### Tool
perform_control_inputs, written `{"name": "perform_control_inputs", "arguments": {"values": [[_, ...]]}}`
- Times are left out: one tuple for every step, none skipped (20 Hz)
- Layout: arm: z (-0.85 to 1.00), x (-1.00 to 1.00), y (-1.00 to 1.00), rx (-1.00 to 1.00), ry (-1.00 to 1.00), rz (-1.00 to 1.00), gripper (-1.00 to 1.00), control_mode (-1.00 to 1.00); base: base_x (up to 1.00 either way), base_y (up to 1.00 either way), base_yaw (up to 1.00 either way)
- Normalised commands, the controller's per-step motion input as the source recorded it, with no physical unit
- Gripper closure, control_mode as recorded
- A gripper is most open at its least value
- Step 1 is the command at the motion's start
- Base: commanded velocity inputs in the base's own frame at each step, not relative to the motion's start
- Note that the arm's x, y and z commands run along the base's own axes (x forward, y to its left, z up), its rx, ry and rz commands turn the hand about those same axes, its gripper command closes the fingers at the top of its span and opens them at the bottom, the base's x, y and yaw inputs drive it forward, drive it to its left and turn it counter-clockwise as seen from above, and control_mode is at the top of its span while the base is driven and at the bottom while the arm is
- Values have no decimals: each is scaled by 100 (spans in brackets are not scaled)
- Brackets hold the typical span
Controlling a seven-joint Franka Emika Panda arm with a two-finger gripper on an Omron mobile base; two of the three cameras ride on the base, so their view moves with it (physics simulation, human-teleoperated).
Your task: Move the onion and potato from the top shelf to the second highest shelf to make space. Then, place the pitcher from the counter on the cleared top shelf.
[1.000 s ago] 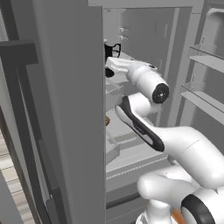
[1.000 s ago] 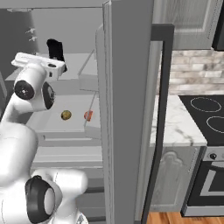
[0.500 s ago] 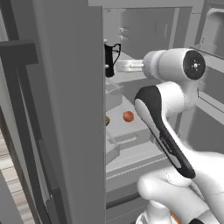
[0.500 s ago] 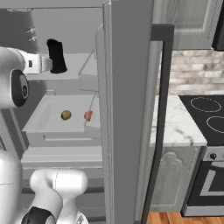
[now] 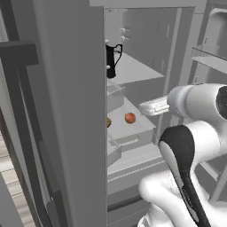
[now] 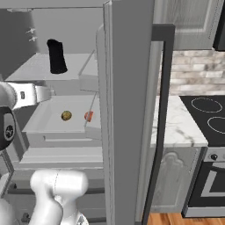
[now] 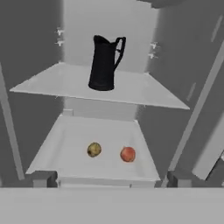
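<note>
The black pitcher [image 7: 104, 64] stands upright on the top shelf [image 7: 144, 92], handle to its right; it also shows as the pitcher [image 5: 112, 60] [image 6: 56, 56] in both base views. Below it, on the second highest shelf [image 7: 70, 151], the potato [image 7: 94, 149] lies left of the onion [image 7: 127, 154], a little apart. My gripper [image 7: 110, 180] hangs open in front of the fridge, back from both shelves, holding nothing. The fridge door partly hides the potato [image 5: 108, 122] beside the onion [image 5: 130, 118]. The potato [image 6: 66, 115] and onion [image 6: 88, 116] also show from the right.
The open grey fridge door [image 5: 66, 111] stands close on the left, and its edge [image 6: 127, 110] cuts the right base view. The marbled counter [image 6: 176, 127] and black stovetop [image 6: 208, 118] lie to the right. Door bins [image 5: 208, 57] hang at the far right.
The pitcher has been let go and stays on the top shelf. My hand has pulled back out of the fridge and dropped lower. Onion and potato have not moved.
</note>
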Motion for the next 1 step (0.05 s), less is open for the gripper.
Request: {"name": "perform_control_inputs", "arguments": {"values": [[-51, -70, -26, -16, 3, 0, -100, -100, 0, 0, 0]]}}
